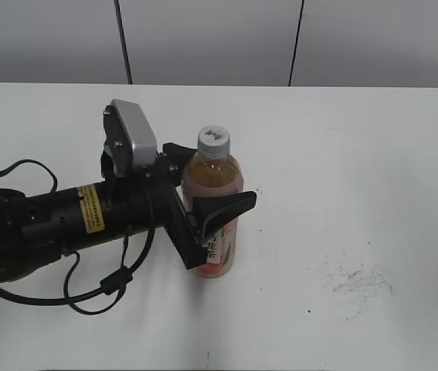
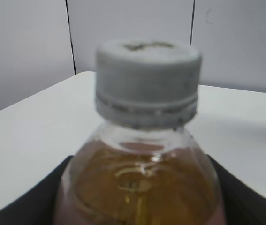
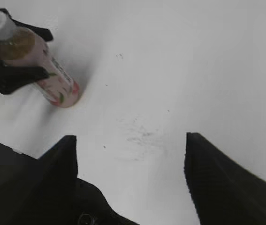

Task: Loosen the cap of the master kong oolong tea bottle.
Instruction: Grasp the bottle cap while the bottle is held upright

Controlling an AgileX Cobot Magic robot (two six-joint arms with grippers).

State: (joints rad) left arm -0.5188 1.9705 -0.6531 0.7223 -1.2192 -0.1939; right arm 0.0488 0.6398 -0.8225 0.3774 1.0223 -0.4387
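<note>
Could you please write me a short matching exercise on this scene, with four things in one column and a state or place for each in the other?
1. cap
2. bottle
3. left gripper
4. right gripper

A. open over bare table
B. upright, holding amber tea
C. shut on the bottle's body
D. on the neck, nothing touching it

Pairs: 1-D, 2-B, 3-C, 4-A

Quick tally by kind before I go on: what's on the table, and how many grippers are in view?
Bottles: 1, the master kong oolong tea bottle, standing upright
Caps: 1, the cap, on the bottle's neck
Grippers: 2, the left gripper around the bottle's body, the right gripper open above the bare table
Total: 4
</note>
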